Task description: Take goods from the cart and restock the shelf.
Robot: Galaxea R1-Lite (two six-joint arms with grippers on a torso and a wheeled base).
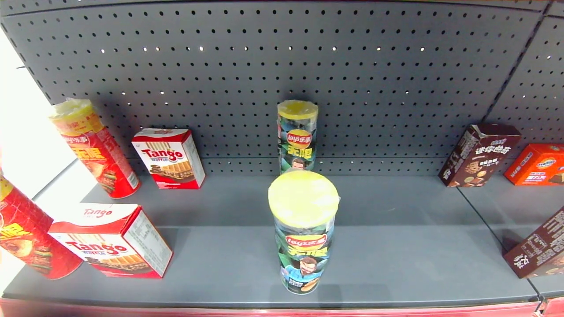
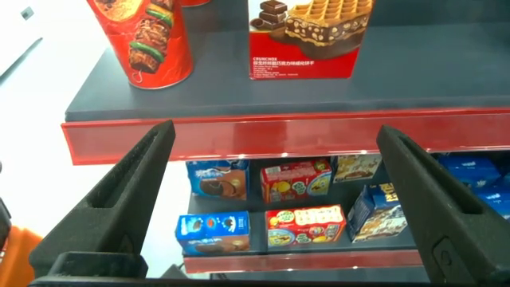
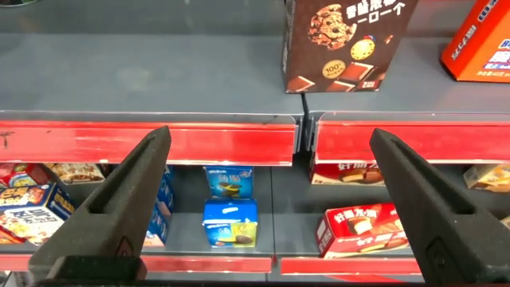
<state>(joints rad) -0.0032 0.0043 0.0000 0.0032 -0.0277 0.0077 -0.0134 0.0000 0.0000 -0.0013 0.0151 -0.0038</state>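
Although a chip can (image 1: pixel 304 233) stands at the shelf (image 1: pixel 396 246) front, the left gripper (image 2: pixel 275 131) and right gripper (image 3: pixel 271 134) are wide and empty, so restocking appears unfinished.

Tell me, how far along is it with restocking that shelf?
Done, it seems: two green cans stand upright in the middle of the shelf, the front can ahead of the back can. In hand: nothing; both arms' jaws stand open and empty, out in front of its red edge. Left: probably plenty, since wide bare stretches lie between the cans and the brown box.
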